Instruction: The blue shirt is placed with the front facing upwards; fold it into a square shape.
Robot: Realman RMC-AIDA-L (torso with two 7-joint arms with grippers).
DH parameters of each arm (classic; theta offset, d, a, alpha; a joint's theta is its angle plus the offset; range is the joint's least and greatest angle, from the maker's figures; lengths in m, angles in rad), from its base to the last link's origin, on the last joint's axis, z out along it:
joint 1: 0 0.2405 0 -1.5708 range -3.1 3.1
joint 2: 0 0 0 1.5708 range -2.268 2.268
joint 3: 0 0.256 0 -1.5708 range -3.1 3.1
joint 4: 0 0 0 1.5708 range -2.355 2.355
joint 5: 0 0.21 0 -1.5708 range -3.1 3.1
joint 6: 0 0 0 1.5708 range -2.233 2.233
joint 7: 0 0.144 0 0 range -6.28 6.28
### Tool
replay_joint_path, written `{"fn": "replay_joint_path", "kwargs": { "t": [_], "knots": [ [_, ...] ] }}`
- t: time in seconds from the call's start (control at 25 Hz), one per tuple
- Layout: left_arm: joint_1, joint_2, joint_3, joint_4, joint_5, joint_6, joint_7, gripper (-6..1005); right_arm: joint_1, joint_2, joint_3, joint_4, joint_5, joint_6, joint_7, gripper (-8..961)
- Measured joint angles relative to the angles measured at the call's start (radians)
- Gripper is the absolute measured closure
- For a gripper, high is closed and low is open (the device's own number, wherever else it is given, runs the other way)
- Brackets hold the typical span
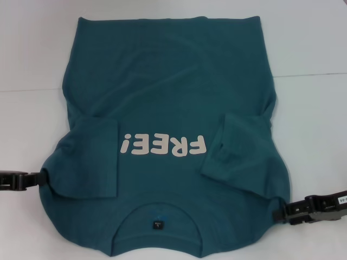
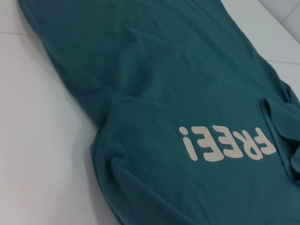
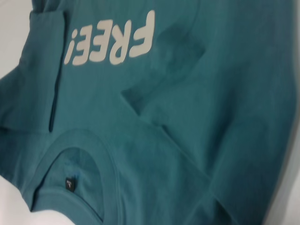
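Shirt: the blue shirt (image 1: 173,108) lies front up across the middle of the white desk (image 1: 314,49), collar at 6 o'clock, hem at 12; both sleeves (image 1: 92,157) are already folded inward beside the "FREE!" lettering (image 1: 162,145).
Left gripper (image 1: 44,179): at 8 o'clock on the shoulder edge; we judge its fingers clamped on the cloth.
Right gripper (image 1: 279,212): at 4 o'clock on the opposite shoulder edge, still open and closing on the cloth.
Step in hand: we take it as closing the right gripper on the shoulder edge (the left one holding still) so the fold lands square.
In the way: nothing else rests on the desk; the right sleeve (image 1: 233,154) lies askew and may slip open.
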Motion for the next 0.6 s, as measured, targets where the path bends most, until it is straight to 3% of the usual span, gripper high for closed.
{"fn": "replay_joint_path", "kwargs": {
  "t": [0.12,0.32,0.6],
  "knots": [
    [0.000,0.000,0.000,0.001,0.000,-0.002,0.000,977,-0.001,0.010,-0.005,-0.006,-0.003,-0.002,-0.026,183],
    [0.000,0.000,0.000,0.001,0.000,-0.001,0.000,977,-0.002,0.014,-0.001,-0.011,-0.002,-0.012,-0.047,413],
    [0.002,0.000,0.000,0.001,0.000,0.000,0.001,977,-0.016,0.012,0.015,-0.044,0.039,-0.019,-0.048,573]
  ]
}}
